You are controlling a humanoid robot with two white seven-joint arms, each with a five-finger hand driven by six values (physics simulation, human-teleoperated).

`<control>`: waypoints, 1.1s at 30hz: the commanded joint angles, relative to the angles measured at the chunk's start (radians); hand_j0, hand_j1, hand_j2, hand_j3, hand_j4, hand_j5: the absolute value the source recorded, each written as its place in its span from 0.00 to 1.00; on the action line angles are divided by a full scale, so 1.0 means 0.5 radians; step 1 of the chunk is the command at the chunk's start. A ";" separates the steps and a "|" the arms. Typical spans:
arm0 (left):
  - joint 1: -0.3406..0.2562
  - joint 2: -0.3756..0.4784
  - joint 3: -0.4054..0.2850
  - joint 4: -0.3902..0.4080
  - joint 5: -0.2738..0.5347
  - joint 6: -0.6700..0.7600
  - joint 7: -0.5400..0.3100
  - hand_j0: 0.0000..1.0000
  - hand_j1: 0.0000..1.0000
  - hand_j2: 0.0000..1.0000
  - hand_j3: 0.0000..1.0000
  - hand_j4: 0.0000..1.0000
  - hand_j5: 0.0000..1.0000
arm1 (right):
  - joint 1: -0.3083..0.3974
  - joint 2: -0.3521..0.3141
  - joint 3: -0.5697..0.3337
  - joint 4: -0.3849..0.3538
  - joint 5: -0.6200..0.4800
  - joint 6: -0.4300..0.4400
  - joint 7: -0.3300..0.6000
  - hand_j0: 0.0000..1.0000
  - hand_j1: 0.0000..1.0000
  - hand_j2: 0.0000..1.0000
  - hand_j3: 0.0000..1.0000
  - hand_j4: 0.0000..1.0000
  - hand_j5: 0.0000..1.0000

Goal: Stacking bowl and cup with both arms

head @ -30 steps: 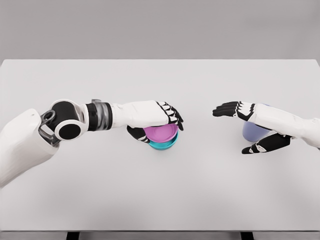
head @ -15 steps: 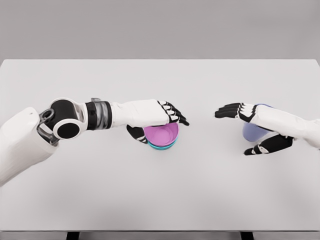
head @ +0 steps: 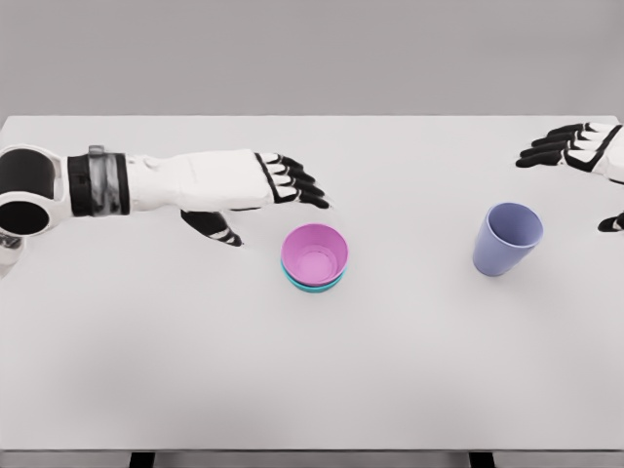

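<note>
**Status: both robot hands open, objects free on the table**

My left robot hand hovers above the white table, up and to the left of the bowls, fingers spread wide and holding nothing. The pink bowl sits nested inside the teal bowl near the table centre, apart from my left fingertips. The lavender cup stands upright on the table to the right of the bowls, well apart from them. My right robot hand shows at the far right edge, above the cup, fingers extended and empty.
</note>
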 commanded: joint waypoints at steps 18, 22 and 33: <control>0.773 0.601 0.592 0.613 1.512 -0.267 0.001 1.00 1.00 1.00 1.00 1.00 1.00 | -0.798 0.235 0.960 0.217 0.339 0.075 -0.001 1.00 1.00 1.00 1.00 1.00 1.00; 0.902 0.577 0.703 0.589 1.570 -0.267 0.001 1.00 1.00 1.00 1.00 1.00 1.00 | -0.798 0.229 1.031 0.226 0.342 0.075 -0.001 1.00 1.00 1.00 1.00 1.00 1.00; 0.902 0.537 0.715 0.592 1.540 -0.267 0.001 1.00 1.00 1.00 1.00 1.00 1.00 | -0.801 0.272 1.126 0.374 0.391 0.081 -0.001 1.00 1.00 1.00 1.00 1.00 1.00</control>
